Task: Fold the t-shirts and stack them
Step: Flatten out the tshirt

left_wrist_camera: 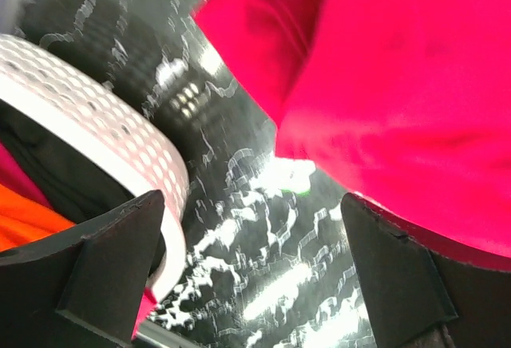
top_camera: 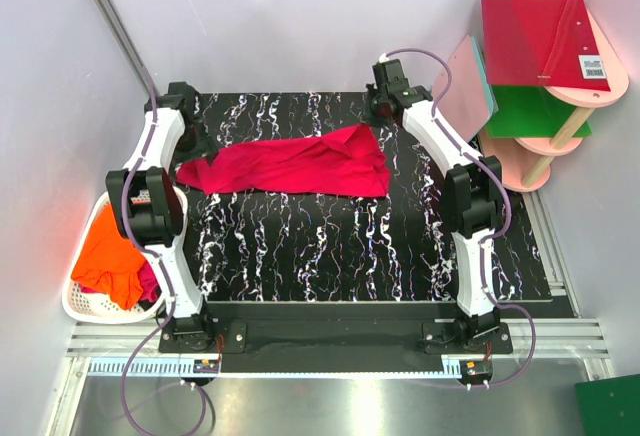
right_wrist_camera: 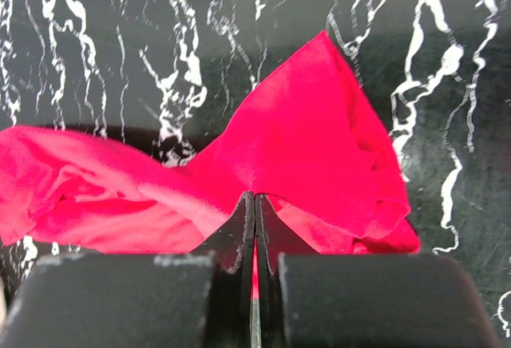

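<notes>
A crimson t-shirt (top_camera: 290, 166) lies crumpled and stretched across the back of the black marbled table (top_camera: 350, 246). My right gripper (top_camera: 383, 108) is shut on a fold of the crimson shirt (right_wrist_camera: 303, 148) at its right end, with cloth pinched between the jaws (right_wrist_camera: 255, 204). My left gripper (top_camera: 192, 144) sits at the shirt's left end. It is open and empty (left_wrist_camera: 255, 284), with the shirt's edge (left_wrist_camera: 399, 85) beside the right finger (left_wrist_camera: 399, 276). An orange t-shirt (top_camera: 110, 256) lies in the white basket (top_camera: 80, 301), over a bit of crimson cloth (top_camera: 150, 281).
The basket's perforated rim (left_wrist_camera: 120, 148) is close to my left gripper, off the table's left edge. A pink shelf (top_camera: 560, 126) with rigid red (top_camera: 540, 36) and green (top_camera: 530, 111) boards stands at the back right. A pink square board (top_camera: 465, 91) leans beside my right arm.
</notes>
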`<action>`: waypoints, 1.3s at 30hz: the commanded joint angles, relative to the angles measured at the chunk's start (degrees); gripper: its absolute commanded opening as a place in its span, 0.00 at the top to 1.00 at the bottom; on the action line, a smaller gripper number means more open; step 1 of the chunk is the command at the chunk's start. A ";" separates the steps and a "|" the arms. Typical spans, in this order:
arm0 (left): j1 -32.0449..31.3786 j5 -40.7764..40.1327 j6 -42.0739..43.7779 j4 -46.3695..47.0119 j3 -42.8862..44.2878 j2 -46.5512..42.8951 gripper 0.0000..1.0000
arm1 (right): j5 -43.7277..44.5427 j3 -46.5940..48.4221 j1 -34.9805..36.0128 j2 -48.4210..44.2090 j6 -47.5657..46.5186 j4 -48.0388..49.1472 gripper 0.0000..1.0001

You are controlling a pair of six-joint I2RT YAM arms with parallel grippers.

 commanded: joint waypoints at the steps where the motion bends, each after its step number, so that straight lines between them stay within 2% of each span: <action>1: -0.07 7.30 0.57 5.29 -5.22 -6.78 0.01 | 5.14 3.69 -1.37 1.14 0.30 1.86 1.00; 8: -0.16 7.57 -0.66 5.30 -7.43 -3.80 0.02 | 8.31 7.03 -2.87 3.42 1.18 1.95 1.00; 12: -0.25 13.70 -0.66 6.96 -5.77 -0.03 0.07 | 7.27 9.93 -3.48 5.00 1.53 1.95 1.00; 16: -0.25 16.35 -1.89 8.72 -3.75 2.88 0.14 | 6.12 10.90 -3.57 5.62 1.70 1.95 1.00; 17: -0.25 16.53 -1.89 9.16 -3.22 3.50 0.20 | 6.03 10.81 -3.57 5.62 1.79 1.95 1.00; 22: -0.25 19.34 -1.71 9.25 0.56 7.37 0.38 | 5.41 10.02 -3.66 5.53 1.62 1.95 1.00; 33: -0.34 20.40 -1.80 9.43 1.18 11.41 0.42 | 4.97 10.81 -4.36 6.41 1.70 1.86 1.00; 34: -0.25 20.31 -1.63 9.51 1.09 11.59 0.53 | 4.97 10.99 -4.36 6.50 1.79 1.86 1.00; 37: -0.34 21.01 -1.54 9.52 1.27 12.03 1.00 | 4.79 11.34 -4.54 6.85 1.88 1.77 1.00; 39: -0.34 21.28 -1.63 9.52 1.09 11.33 1.00 | 4.71 11.51 -4.54 6.94 1.97 1.60 1.00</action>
